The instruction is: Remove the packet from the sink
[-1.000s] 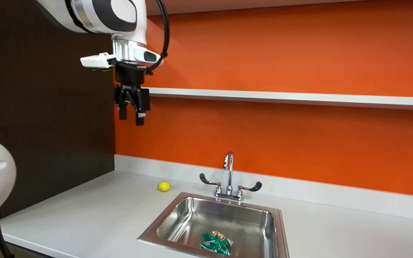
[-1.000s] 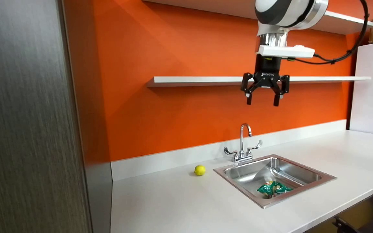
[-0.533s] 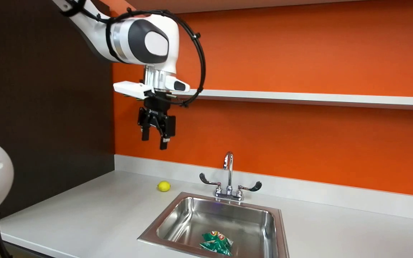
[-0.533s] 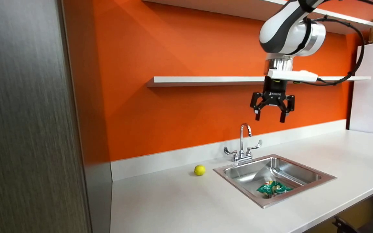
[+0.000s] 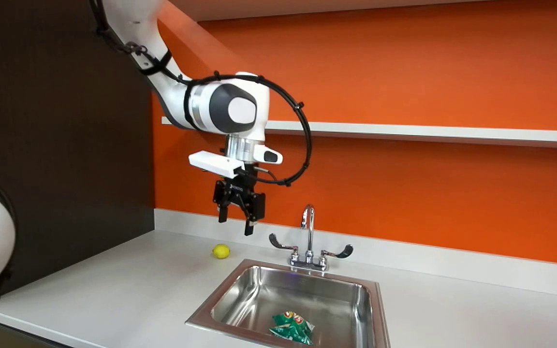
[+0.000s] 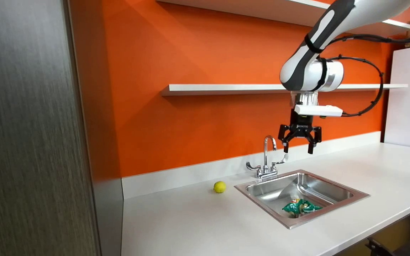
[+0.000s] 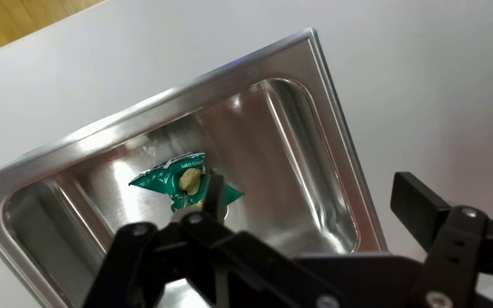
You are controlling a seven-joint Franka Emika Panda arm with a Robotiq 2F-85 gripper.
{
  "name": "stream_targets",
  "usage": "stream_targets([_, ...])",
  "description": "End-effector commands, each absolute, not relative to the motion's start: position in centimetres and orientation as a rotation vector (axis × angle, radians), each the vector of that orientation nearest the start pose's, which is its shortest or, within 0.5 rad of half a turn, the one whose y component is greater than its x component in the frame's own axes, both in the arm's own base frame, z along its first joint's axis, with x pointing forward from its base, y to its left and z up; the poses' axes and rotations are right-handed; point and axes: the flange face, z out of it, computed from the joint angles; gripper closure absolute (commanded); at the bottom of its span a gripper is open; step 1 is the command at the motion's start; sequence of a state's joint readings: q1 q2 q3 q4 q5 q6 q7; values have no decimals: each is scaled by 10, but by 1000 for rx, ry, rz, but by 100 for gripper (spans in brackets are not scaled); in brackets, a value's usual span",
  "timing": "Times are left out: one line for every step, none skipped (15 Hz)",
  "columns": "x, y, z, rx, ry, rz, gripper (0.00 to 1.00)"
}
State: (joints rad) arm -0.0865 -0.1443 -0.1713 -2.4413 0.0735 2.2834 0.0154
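Observation:
The green crinkly packet lies inside the steel sink in both exterior views [image 5: 292,329] [image 6: 301,207]. It also shows in the wrist view [image 7: 157,181], partly hidden behind a finger. The sink's rim shows in both exterior views [image 5: 378,314] [image 6: 359,196] and in the wrist view [image 7: 328,115]. My gripper is open and empty, pointing down, in both exterior views [image 5: 236,224] [image 6: 298,149]. It hangs above the counter near the faucet, well above the packet and apart from it. In the wrist view its fingers [image 7: 313,197] are spread wide.
A chrome two-handled faucet [image 5: 310,241] [image 6: 266,156] stands behind the sink. A lemon [image 5: 221,251] [image 6: 220,187] sits on the counter beside it. A white shelf [image 5: 404,130] [image 6: 219,89] runs along the orange wall. A dark panel [image 5: 65,145] borders the counter.
My gripper has moved down towards the sink and, in an exterior view, also to the right. It stays open. The packet and the lemon have not moved.

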Motion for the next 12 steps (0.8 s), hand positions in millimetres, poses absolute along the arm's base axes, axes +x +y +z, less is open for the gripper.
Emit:
stream_targets([488, -136, 327, -3063, 443, 32, 0])
stream_targets([495, -140, 320, -3069, 440, 36, 0])
stream_targets([503, -143, 310, -3074, 436, 39, 0])
stream_targets([510, -147, 302, -3080, 429, 45, 0])
stream_targets([517, -150, 293, -3083, 425, 50, 0])
stream_targets([523, -154, 284, -3087, 416, 58, 0])
stream_targets([527, -157, 276, -3089, 416, 68, 0])
stream_targets([532, -160, 269, -3094, 411, 76, 0])
stream_targets([535, -162, 262, -3097, 410, 86, 0])
stream_targets([539, -165, 254, -3101, 403, 91, 0])
stream_targets([541, -168, 248, -3103, 404, 98, 0])
stream_targets([541, -172, 243, -3105, 407, 106, 0])
